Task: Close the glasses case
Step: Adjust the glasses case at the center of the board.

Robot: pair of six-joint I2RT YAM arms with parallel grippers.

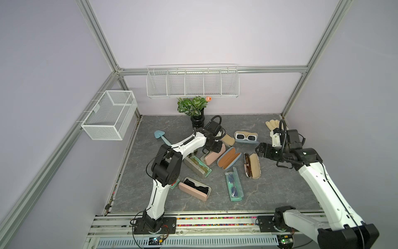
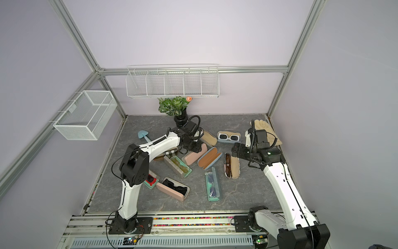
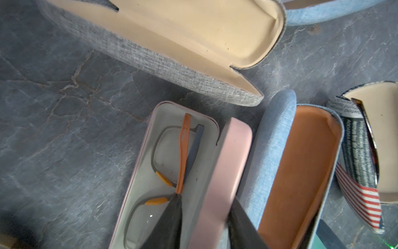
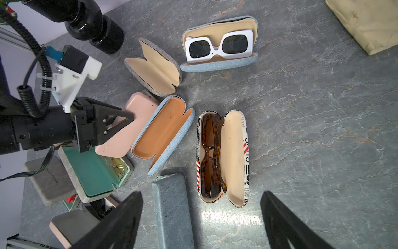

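A grey marbled tabletop (image 1: pixel 269 194) is seen in both top views, and two white arms, the left arm (image 1: pixel 187 143) and the right arm (image 1: pixel 318 179), are mounted at its near edge. Two wire containers are hung on the walls: one five-bay wire rack (image 1: pixel 192 83) at the back and one mesh basket (image 1: pixel 109 114) on the left. One potted plant (image 1: pixel 191 105) is stood at the back, and one cream glove (image 1: pixel 272 125) is laid in the far right corner. Ten glasses cases can be counted on the tabletop, some partly under the left arm. The pink glasses case (image 3: pixel 168 114) is placed mid-table, just beside the blue denim case (image 3: pixel 301 161), whose orange lining is exposed. One pair of grey glasses (image 3: pixel 183 151) with orange temples is held in it, and its lid (image 3: pixel 228 161) is stood on edge, not yet shut. The left gripper (image 3: pixel 204 196) is set astride that lid, its jaws partly apart, with a strip of lining visible between one jaw and the lid. The right gripper (image 4: pixel 201 194) is held wide apart near the printed case (image 4: pixel 234 155), in which one pair of tortoiseshell sunglasses (image 4: pixel 211 155) is laid. One pair of white sunglasses (image 4: pixel 217 45) is kept in the light-blue case (image 4: pixel 217 64). Beige lining is shown by the grey fabric case (image 4: pixel 155 66). One small blue trowel (image 1: pixel 160 135) is laid at the left.
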